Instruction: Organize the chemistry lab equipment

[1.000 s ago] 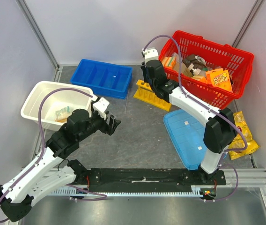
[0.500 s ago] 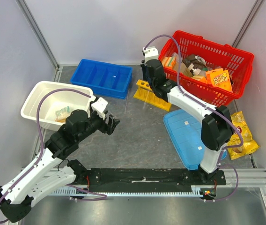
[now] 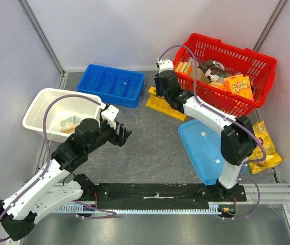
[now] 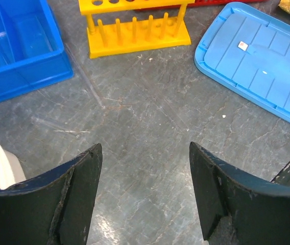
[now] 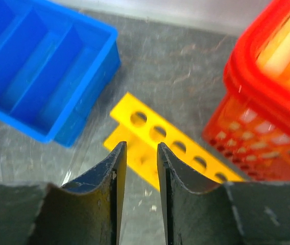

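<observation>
Bright even light, soft blurry right-wrist view

From my remote station I see a table [image 3: 150, 143] topped in dark grey, stone-like sheet, mottled and faintly scratched, with a dull sheen. The yellow test-tube rack [image 4: 140, 43] is smooth moulded plastic with a slight gloss. The dark blue divided tray [image 3: 112, 85] is glossy plastic, and the light blue lid [image 3: 201, 148] is ribbed plastic with a satin look. The red basket [image 3: 232, 47] is shiny plastic lattice, and the white tub [image 3: 58, 92] is smooth plastic. The yellow chip bag [image 3: 265, 148] is crinkled glossy film. The left gripper [image 4: 145, 147] has matt black fingers [image 4: 68, 204], rough at the edges. The near rail [image 3: 267, 191] is brushed metal.
</observation>
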`<control>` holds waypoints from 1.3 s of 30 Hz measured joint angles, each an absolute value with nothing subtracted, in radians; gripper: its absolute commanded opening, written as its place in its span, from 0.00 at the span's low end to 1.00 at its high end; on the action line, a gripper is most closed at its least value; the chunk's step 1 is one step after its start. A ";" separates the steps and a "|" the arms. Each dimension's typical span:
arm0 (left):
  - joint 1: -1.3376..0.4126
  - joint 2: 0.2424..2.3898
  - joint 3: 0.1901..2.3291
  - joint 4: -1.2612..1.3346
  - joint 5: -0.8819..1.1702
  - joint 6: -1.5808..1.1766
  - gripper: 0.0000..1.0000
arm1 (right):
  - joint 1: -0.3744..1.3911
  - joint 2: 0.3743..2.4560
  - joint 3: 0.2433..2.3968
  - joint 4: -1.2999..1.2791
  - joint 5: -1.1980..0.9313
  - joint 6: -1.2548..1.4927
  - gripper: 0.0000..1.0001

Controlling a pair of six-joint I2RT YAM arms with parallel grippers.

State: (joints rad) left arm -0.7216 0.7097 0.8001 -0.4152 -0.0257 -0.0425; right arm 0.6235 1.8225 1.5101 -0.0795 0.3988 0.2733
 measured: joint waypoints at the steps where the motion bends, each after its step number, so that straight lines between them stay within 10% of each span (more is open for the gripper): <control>1: -0.722 0.723 0.802 -0.419 -0.025 -0.065 0.73 | 0.624 1.810 1.492 -0.099 0.389 0.287 0.40; 21: -0.847 1.378 0.955 -0.423 -0.065 -0.495 0.54 | 0.625 1.127 1.016 -0.315 0.319 0.427 0.45; 39: -0.882 1.720 1.074 -0.418 -0.157 -0.519 0.47 | 0.625 1.007 0.956 -0.317 0.327 0.418 0.46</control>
